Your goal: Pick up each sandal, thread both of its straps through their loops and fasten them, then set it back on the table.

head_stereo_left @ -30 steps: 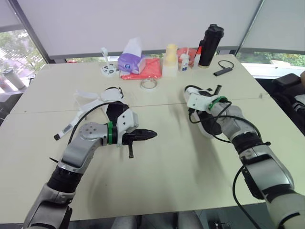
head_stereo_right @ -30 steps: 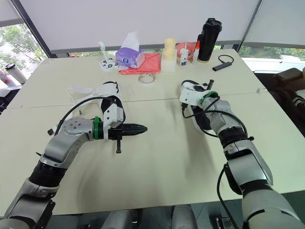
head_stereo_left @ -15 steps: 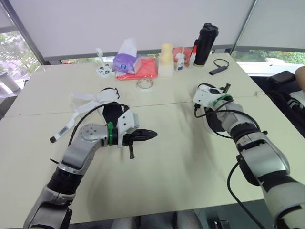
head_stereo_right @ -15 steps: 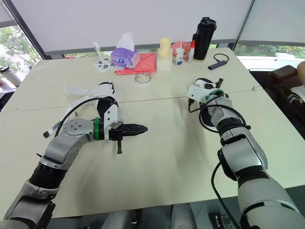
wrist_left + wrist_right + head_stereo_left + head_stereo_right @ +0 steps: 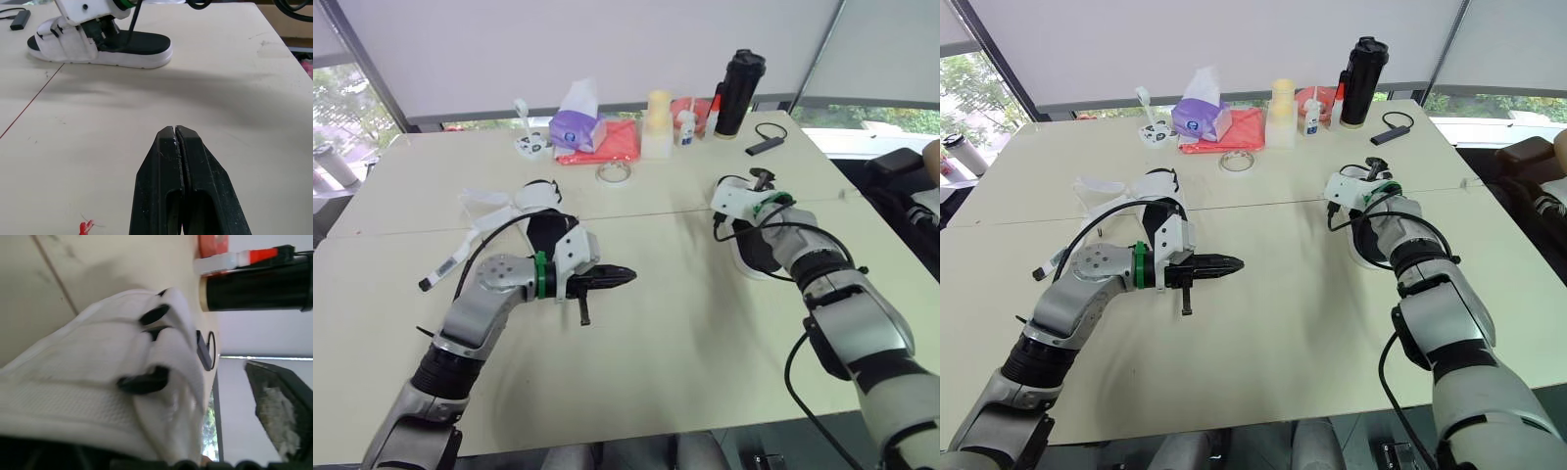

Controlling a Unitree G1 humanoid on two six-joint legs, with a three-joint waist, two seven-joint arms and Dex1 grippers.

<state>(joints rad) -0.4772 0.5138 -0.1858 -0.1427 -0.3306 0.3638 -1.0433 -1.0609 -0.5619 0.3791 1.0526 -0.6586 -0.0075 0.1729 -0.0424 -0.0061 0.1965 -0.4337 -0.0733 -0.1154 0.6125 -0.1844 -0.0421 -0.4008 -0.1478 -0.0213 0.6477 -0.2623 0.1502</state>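
A white sandal (image 5: 543,201) with a black footbed lies on the pale surface (image 5: 666,333), left of the roll of clear tape (image 5: 616,172) and nearer the robot than the roll. Its straps are unfastened: one white strap (image 5: 487,200) splays out on the side away from the roll.

The left gripper (image 5: 628,276) hangs well above the surface, nearer the robot than the roll and about level with it from side to side. It is pressed together with nothing in it, and points across toward the second sandal.

Beyond the roll, at the far edge, stand a purple tissue box (image 5: 576,125), a red cloth (image 5: 619,143), a pale yellow container (image 5: 658,127) and a black flask (image 5: 736,93).

The second sandal (image 5: 137,51) lies flat, right of the roll and nearer the robot. The right gripper (image 5: 752,191) is down over its strapped end, right at the white straps; it is spread wide.
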